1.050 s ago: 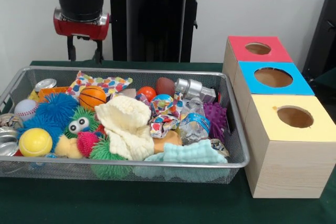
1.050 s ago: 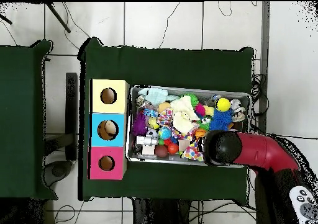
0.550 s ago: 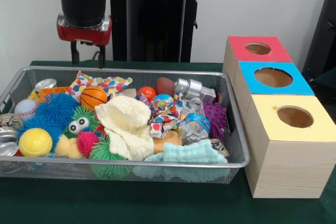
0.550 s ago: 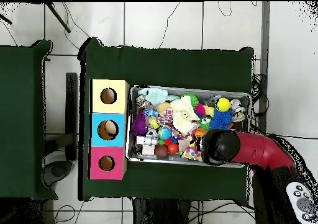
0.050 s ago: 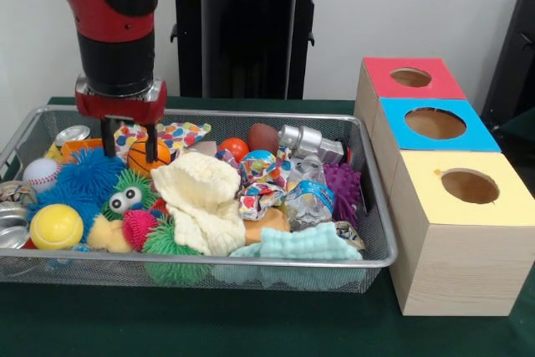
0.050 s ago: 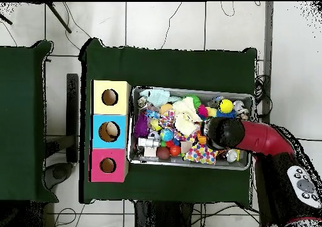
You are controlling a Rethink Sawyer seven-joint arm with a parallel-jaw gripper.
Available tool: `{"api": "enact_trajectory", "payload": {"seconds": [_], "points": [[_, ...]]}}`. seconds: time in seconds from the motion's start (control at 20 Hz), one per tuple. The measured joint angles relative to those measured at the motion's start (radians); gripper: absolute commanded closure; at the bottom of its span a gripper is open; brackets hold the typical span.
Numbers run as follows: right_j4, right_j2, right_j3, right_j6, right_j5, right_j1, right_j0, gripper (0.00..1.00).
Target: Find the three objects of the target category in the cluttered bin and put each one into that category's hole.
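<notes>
Pincer (image 5: pixel 129 150) over basketball (image 5: pixel 144 159) (fingers apart), inside bin (image 5: pixel 380 232)

The red and black arm (image 5: pixel 109 6) reaches in from the upper left of the front view and bends straight down, its black wrist ending in a red collar. Below the collar the gripper (image 5: pixel 129 146) points down, its two dark fingers (image 5: pixel 151 143) standing parted with a gap between them. In the overhead view the arm (image 6: pixel 264 139) stretches from the lower right, its round black wrist hiding the gripper beneath it.
</notes>
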Motion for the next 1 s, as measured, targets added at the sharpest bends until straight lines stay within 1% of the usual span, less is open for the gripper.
{"api": "enact_trajectory", "payload": {"seconds": [0.25, 0.4, 0.7, 0.75, 1.0], "points": [[0.035, 0.0, -0.044, 0.0, -0.003, 0.034, 0.004, 0.0], [0.054, -0.002, -0.055, 0.0, -0.01, 0.039, 0.011, 0.0], [0.13, -0.06, -0.064, 0.041, -0.054, 0.059, 0.057, 0.0], [0.177, -0.102, -0.064, 0.091, -0.078, 0.076, 0.087, 0.0], [0.282, -0.191, -0.063, 0.237, -0.126, 0.114, 0.146, 0.0]]}}
